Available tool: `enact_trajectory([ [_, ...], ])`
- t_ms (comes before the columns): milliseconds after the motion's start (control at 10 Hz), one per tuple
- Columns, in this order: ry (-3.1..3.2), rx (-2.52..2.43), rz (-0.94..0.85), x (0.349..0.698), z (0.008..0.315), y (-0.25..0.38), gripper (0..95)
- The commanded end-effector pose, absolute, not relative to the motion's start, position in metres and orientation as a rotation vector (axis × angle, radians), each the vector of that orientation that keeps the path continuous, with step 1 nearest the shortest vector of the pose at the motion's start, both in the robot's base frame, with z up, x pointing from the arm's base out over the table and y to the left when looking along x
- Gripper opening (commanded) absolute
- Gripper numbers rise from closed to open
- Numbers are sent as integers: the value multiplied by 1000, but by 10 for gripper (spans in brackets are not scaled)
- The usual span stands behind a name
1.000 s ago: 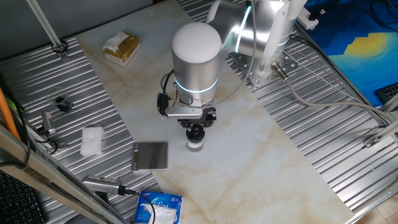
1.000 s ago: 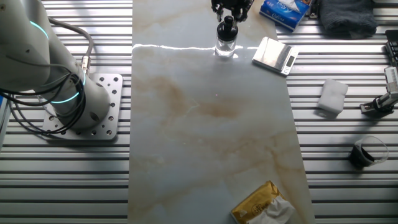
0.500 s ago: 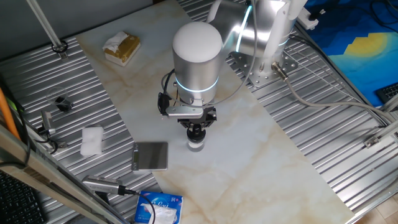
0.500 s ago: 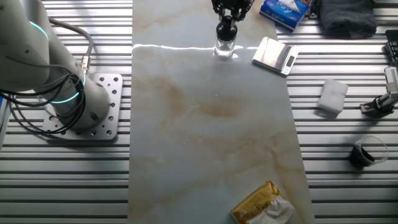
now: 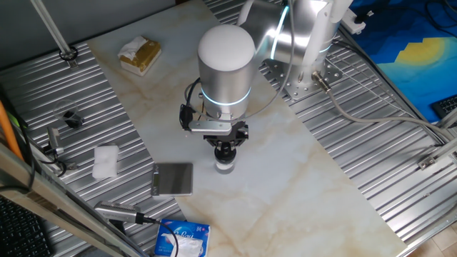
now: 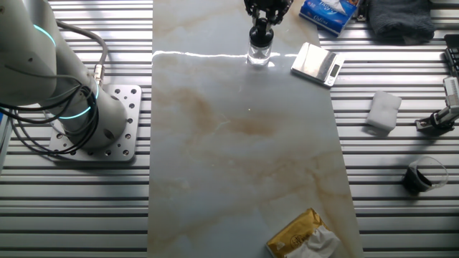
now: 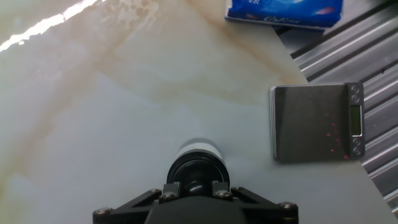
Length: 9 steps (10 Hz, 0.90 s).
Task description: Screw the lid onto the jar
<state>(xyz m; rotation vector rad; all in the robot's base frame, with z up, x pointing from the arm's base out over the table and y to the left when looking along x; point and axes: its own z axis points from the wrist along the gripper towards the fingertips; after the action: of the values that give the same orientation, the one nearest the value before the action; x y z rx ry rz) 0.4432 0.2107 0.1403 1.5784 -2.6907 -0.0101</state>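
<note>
The jar (image 5: 225, 166) is a small clear glass cylinder standing upright on the marble table top. It also shows in the other fixed view (image 6: 259, 54) and, only as a pale rim, in the hand view (image 7: 199, 150). The black lid (image 5: 226, 151) sits on top of the jar, seen too in the other fixed view (image 6: 259, 34) and in the hand view (image 7: 198, 172). My gripper (image 5: 226, 145) stands straight above the jar, shut on the lid, with a finger on either side of it (image 7: 195, 186). The jar's body is hidden under the lid in the hand view.
A grey square scale plate (image 5: 173, 178) lies just beside the jar, to the right in the hand view (image 7: 314, 122). A blue tissue pack (image 5: 182, 238) lies beyond it. A white sponge (image 5: 106, 161), a yellow packet (image 5: 140, 54) and a small black part (image 5: 71, 116) lie farther off.
The gripper has closed on the lid since one second ago. The jar and lid stay in place.
</note>
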Motion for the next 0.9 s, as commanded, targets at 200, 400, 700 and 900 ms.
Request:
enact_trajectory([
  [200, -2746, 1476, -18, 444, 139, 211, 0],
  [400, -2787, 1393, -24, 444, 139, 211, 0],
  [700, -2819, 1324, -25, 444, 139, 211, 0],
  [900, -2842, 1270, -23, 444, 139, 211, 0],
])
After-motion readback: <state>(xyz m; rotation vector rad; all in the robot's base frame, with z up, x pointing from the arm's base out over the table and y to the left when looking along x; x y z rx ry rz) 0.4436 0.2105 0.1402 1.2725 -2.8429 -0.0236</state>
